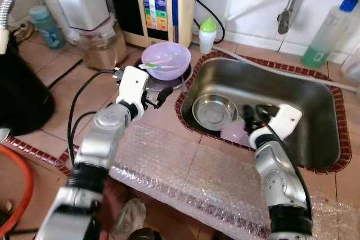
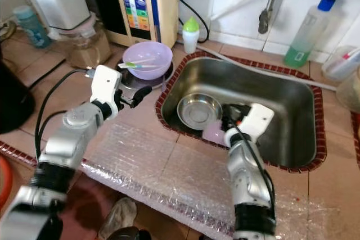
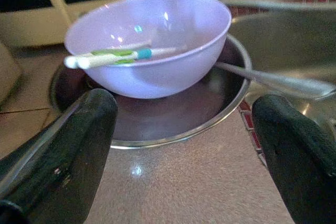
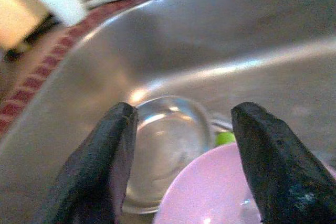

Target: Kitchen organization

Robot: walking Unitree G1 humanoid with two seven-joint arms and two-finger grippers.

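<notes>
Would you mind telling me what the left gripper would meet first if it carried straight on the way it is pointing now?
Most likely the steel plate under the purple bowl. The left gripper, open, points low at the plate's rim, with the bowl just behind; depth is unclear, so it might reach the bowl first.

You see the right claw (image 4: 181, 156) spread wide inside the steel sink (image 4: 220, 40) | steel bowl (image 4: 168, 145) between its fingers | pink bowl (image 4: 210, 192) nearer, just under the claw

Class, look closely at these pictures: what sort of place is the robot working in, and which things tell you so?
Most likely a home kitchen counter: a steel sink set into the tiles, a purple bowl beside it, and a dish-soap bottle by the wall.
</notes>
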